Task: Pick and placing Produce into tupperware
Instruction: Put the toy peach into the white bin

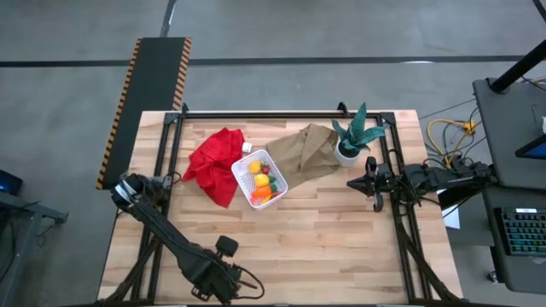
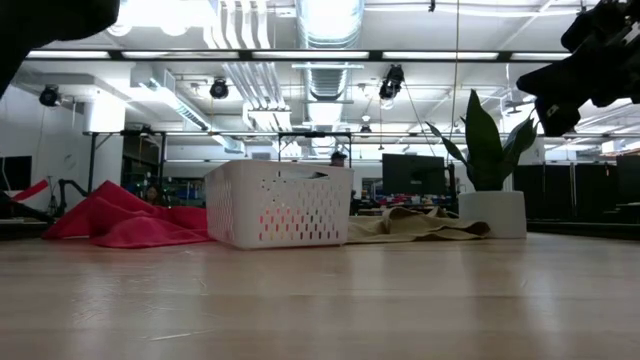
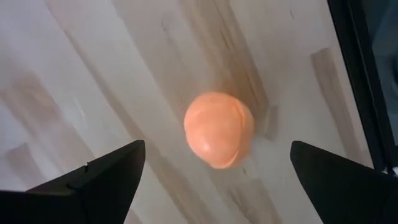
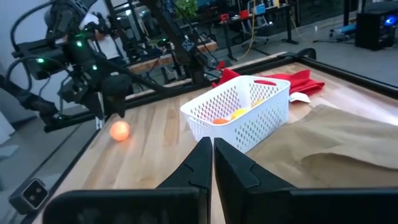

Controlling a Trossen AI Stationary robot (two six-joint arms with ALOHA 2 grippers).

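Observation:
The peach-orange ball (image 3: pixel 219 129) lies on the bare wood near the table's front edge, also seen in the right wrist view (image 4: pixel 119 130). My left gripper (image 3: pixel 216 152) hangs above it, open, with one finger on either side and not touching it; in the high view the gripper (image 1: pixel 128 188) covers the ball. The white tupperware (image 1: pixel 258 178) stands mid-table and holds yellow lemons, an orange carrot and red berries. My right gripper (image 4: pixel 212 155) is shut and empty, raised near the table's right side (image 1: pixel 367 181).
A red cloth (image 1: pixel 213 162) lies to the left of the tupperware and a brown cloth lies behind it on the right. A potted plant (image 1: pixel 351 143) stands near the right gripper. Bare wood spreads across the near half of the table (image 1: pixel 324 247).

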